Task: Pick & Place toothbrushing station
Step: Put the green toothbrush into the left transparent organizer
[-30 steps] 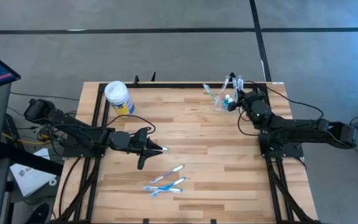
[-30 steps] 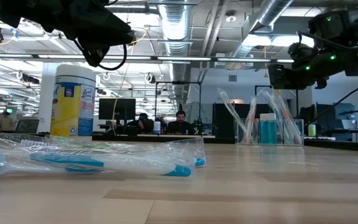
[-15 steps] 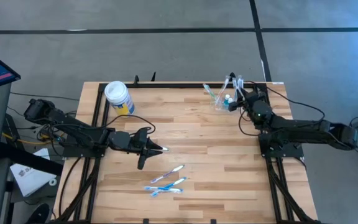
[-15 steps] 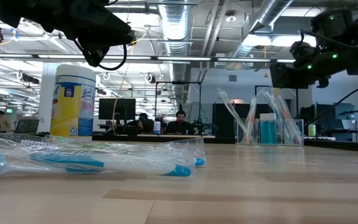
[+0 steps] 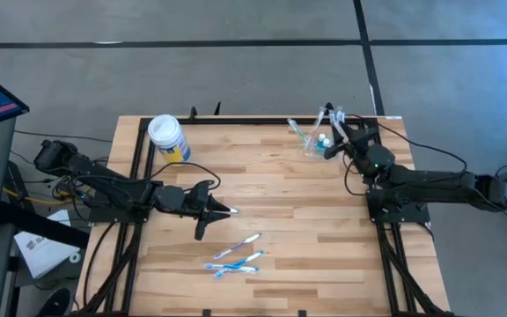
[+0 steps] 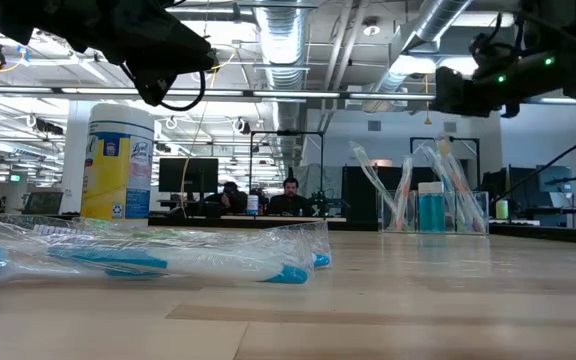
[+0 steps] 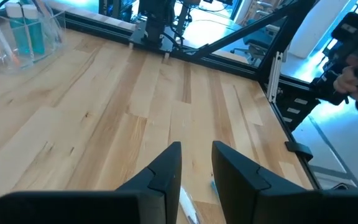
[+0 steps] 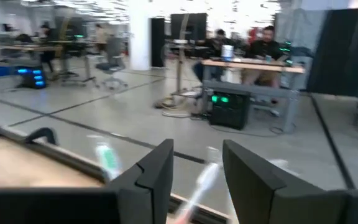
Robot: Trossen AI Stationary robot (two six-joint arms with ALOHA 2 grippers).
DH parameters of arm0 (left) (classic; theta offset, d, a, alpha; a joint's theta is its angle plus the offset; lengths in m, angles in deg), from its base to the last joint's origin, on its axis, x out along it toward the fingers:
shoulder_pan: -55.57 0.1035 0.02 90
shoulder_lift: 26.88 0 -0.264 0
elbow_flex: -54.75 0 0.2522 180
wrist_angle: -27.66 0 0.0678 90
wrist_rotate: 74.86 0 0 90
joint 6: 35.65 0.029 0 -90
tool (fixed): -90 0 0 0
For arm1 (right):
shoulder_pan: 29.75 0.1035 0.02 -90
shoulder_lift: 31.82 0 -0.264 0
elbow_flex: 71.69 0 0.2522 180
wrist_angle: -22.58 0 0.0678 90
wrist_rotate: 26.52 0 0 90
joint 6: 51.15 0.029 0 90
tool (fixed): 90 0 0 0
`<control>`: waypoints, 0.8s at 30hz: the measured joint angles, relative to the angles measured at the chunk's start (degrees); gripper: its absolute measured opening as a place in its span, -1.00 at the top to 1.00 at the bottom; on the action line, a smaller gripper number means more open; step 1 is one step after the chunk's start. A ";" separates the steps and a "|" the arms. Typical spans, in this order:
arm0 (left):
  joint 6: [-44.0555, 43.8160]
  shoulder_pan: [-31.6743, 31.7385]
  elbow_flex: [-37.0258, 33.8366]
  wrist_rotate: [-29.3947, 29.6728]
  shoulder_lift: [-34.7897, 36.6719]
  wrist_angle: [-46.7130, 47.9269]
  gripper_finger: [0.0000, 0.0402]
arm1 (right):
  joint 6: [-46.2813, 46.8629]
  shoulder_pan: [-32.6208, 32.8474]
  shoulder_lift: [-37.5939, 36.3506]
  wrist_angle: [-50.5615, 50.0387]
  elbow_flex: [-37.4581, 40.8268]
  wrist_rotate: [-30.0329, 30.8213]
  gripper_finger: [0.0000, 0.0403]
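The toothbrushing station, a see-through cup (image 5: 317,139) holding upright toothbrushes and a teal tube, stands on its base near the table's far right (image 6: 433,205). My right gripper (image 5: 334,131) hangs just above and right of the station (image 6: 460,92). It is open, and brush heads show beyond its fingers (image 8: 197,163). My left gripper (image 5: 227,210) hovers over the table's middle left, its fingers apart (image 7: 196,155). A thin white thing (image 7: 187,205) shows low between them. Wrapped toothbrushes (image 5: 236,257) lie flat near the front edge (image 6: 168,255). My left gripper: I cannot tell whether it touches the thin white thing (image 7: 187,205) between its fingers. That thing is narrower than the gap, and bare wood shows between the fingertips.
A yellow-and-blue canister with a white lid (image 5: 167,136) stands at the far left (image 6: 118,165). Black frame rails (image 5: 236,118) run along the table's far edge and sides. Bare wood lies between the two arms.
My right gripper has risen from beside the tops of the toothbrushes in the station and drawn back a little toward the table's right edge. The station and its brushes stay where they were.
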 joint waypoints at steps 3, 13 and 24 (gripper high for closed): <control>1.19 0.00 0.00 -0.02 0.00 0.02 0.58 | -0.44 3.34 -0.03 0.03 -0.79 -0.10 0.35; 5.78 -0.01 0.00 -0.22 0.01 4.25 0.58 | -0.40 16.35 0.05 -2.49 -3.94 -0.13 0.33; 5.54 -0.02 0.00 4.58 0.02 22.36 0.58 | -0.20 32.40 0.08 -3.25 -4.54 -0.15 0.33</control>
